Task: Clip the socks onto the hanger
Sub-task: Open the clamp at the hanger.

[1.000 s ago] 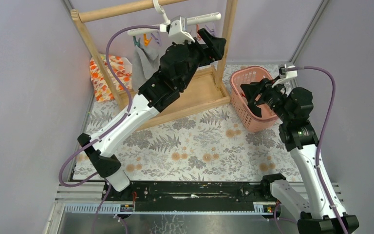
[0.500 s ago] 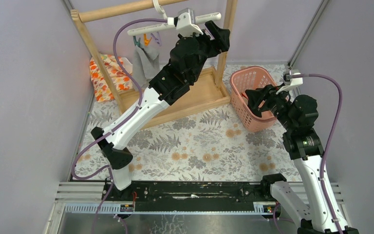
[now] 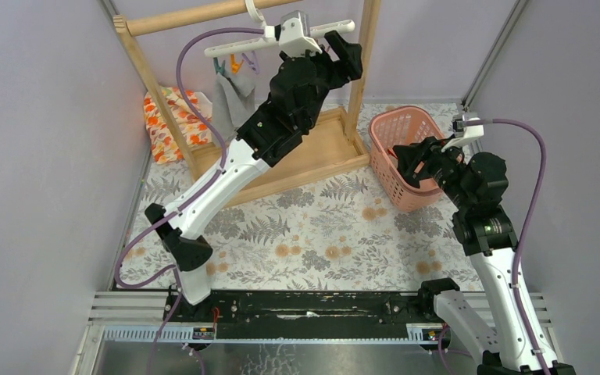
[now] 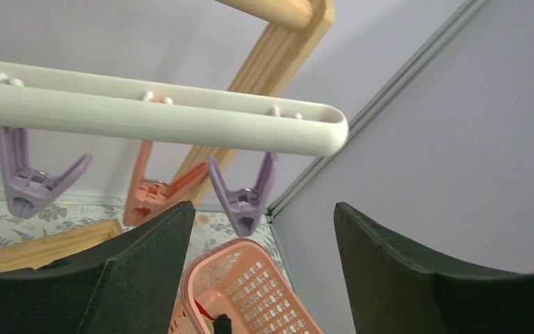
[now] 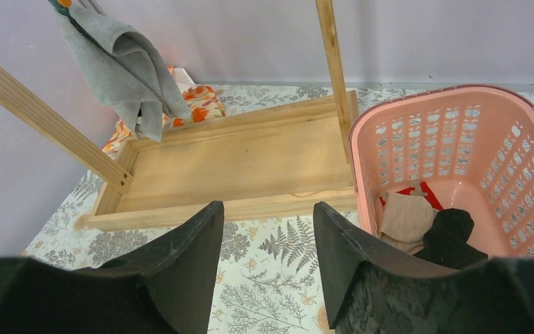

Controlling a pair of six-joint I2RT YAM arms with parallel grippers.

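Left arm (image 3: pixel 226 168) reaches high, right arm (image 3: pixel 482 223) bent, fingers (image 4: pixel 139 278) of both parted.

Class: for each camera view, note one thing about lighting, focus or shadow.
Top external: soft, even light, no glare, only faint shadows on the table. Left wrist: the hanger is sharp; the left gripper's fingers show as featureless dark shapes. Right wrist: the socks in the basket read clearly.

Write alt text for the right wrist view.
A pink basket at lower right holds a beige-and-red sock and a black sock. The open fingers frame the bottom edge; behind are a wooden rack and a hanging grey cloth.
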